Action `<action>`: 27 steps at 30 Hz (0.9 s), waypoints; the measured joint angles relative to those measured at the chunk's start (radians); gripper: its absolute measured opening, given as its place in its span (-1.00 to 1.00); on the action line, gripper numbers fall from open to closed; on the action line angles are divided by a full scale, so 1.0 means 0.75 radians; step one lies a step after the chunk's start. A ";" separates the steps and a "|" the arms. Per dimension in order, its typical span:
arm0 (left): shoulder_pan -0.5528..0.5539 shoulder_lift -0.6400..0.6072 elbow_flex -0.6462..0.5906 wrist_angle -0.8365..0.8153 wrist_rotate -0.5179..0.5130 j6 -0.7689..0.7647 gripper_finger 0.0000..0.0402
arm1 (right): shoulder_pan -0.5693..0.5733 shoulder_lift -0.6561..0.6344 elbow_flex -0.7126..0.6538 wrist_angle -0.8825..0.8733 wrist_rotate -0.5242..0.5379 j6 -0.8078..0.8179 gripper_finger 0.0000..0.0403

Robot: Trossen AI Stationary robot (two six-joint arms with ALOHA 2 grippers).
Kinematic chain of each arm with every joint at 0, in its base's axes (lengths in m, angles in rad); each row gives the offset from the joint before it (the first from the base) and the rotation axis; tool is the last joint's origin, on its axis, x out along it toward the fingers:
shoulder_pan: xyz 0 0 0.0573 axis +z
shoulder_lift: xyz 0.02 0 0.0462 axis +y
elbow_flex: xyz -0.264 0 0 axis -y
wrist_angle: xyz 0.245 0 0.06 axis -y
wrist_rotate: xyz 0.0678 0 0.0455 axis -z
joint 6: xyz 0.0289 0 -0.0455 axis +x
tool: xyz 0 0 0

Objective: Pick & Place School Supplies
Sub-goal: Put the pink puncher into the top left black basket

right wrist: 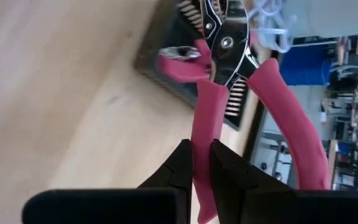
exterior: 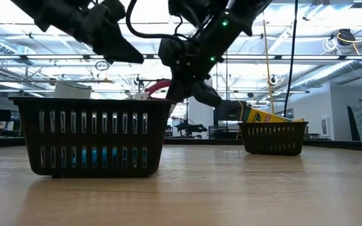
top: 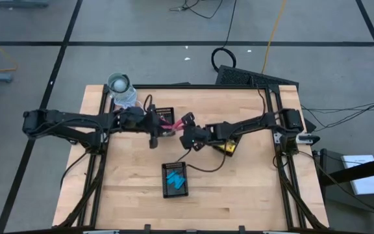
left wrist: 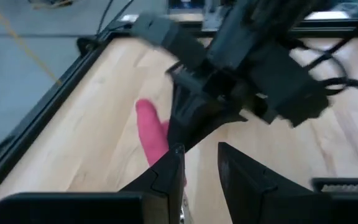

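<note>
A pair of red-handled pliers (right wrist: 225,43) hangs above the table's middle, also seen in the high view (top: 169,121) and as a red bit in the low view (exterior: 159,85). My right gripper (right wrist: 202,146) (top: 184,134) is shut on it, coming from the right. My left gripper (left wrist: 201,158) (top: 161,132) faces it from the left with fingers apart and bare table showing between them. One red handle (left wrist: 149,127) passes beside its one finger; whether it touches, I cannot tell. Behind the pliers stands a black tray (right wrist: 166,78) with another red-handled tool (right wrist: 179,62) in it. My right gripper pinches one red handle (right wrist: 205,121) of the pliers between its two fingers, about midway along it. The fingers come from the table's right, slanting down, and the handle runs lengthwise between them. The metal head sticks out past the fingertips and the other handle (right wrist: 291,124) spreads free. The pliers are clear of the table.
A black slotted tray (top: 176,180) (exterior: 90,135) with light-blue pieces stands near the front middle. Another tray (top: 227,148) (exterior: 272,135) with yellow blocks sits under my right arm. A grey-white cup (top: 121,84) stands at the far left corner. Bare wood lies front left and front right.
</note>
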 joint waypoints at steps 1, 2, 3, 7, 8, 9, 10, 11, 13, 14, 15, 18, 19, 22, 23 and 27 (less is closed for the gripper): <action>0.020 0.004 0.000 -0.007 0.003 -0.016 -0.49 | -0.006 0.000 0.009 0.004 0.001 -0.014 -0.89; 0.041 0.007 0.000 -0.020 0.010 -0.028 -0.49 | -0.009 0.000 0.018 0.019 0.003 -0.031 -0.89; 0.061 0.008 0.000 -0.036 0.015 -0.039 -0.49 | -0.009 0.000 0.022 0.035 0.006 -0.051 -0.89; 0.144 0.016 0.000 -0.063 0.138 -0.080 -0.45 | -0.008 0.000 0.048 0.042 -0.002 -0.093 -0.89; 0.159 0.025 0.000 -0.070 0.161 -0.088 -0.42 | -0.010 0.000 0.053 0.040 -0.005 -0.093 -0.89; 0.172 0.031 0.000 -0.082 0.170 -0.090 -0.39 | -0.012 0.000 0.057 0.041 -0.004 -0.094 -0.89; 0.181 0.031 0.000 -0.089 0.181 -0.090 -0.34 | -0.013 0.000 0.057 0.042 -0.004 -0.100 -0.89; 0.188 0.030 0.000 -0.081 0.192 -0.090 -0.30 | -0.014 0.000 0.057 0.041 -0.002 -0.104 -0.89; 0.197 0.041 0.001 -0.063 0.203 -0.091 -0.20 | -0.014 0.000 0.057 0.041 0.000 -0.108 -0.89; 0.199 0.045 0.000 -0.067 0.207 -0.091 -0.16 | -0.014 0.000 0.057 0.041 -0.001 -0.108 -0.89; 0.199 0.046 0.000 -0.068 0.209 -0.092 -0.12 | -0.013 0.000 0.057 0.042 -0.002 -0.109 -0.89; 0.199 0.044 0.000 -0.028 0.211 -0.102 -0.04 | -0.014 0.000 0.057 0.056 -0.004 -0.122 -0.89; 0.199 0.044 0.001 -0.030 0.211 -0.109 -0.03 | -0.014 0.000 0.057 0.065 -0.004 -0.130 -0.89; 0.199 0.045 0.001 -0.006 0.211 -0.114 -0.02 | -0.015 0.000 0.057 0.110 -0.005 -0.162 -0.90; 0.199 0.045 0.001 0.002 0.214 -0.115 -0.01 | -0.015 0.000 0.057 0.125 -0.005 -0.170 -0.90; 0.203 0.088 0.001 0.029 0.225 -0.130 -0.01 | -0.021 0.000 0.057 0.142 -0.011 -0.196 -0.90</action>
